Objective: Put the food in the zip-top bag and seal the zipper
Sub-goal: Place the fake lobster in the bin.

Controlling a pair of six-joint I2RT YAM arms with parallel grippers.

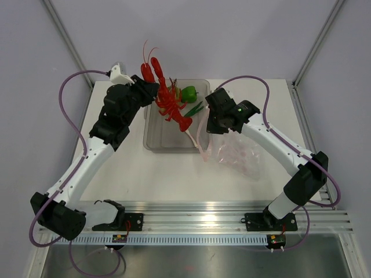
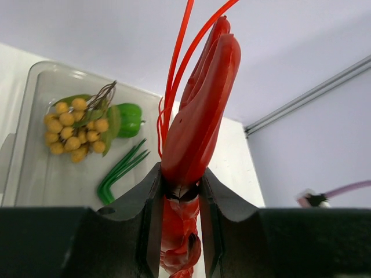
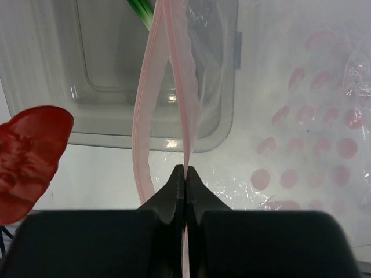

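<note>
The zipper (image 3: pixel 184 98) of the zip-top bag (image 3: pixel 324 116) is pinched between the closed jaws of the right gripper (image 3: pixel 185 171). Above the grip, its two strips are parted into a narrow loop. The bag's pink-dotted body is spread on the desk (image 3: pixel 87 174) at right. A clear tray (image 3: pixel 116 124) and green stalks (image 3: pixel 141 8) are seen behind, with part of the red lobster (image 3: pixel 29 156) at left.

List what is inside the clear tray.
The tray holds the green bell pepper, the yellow ball cluster and the green stalks. The lobster, clamped in the left gripper, covers part of the tray floor in the top view.
</note>
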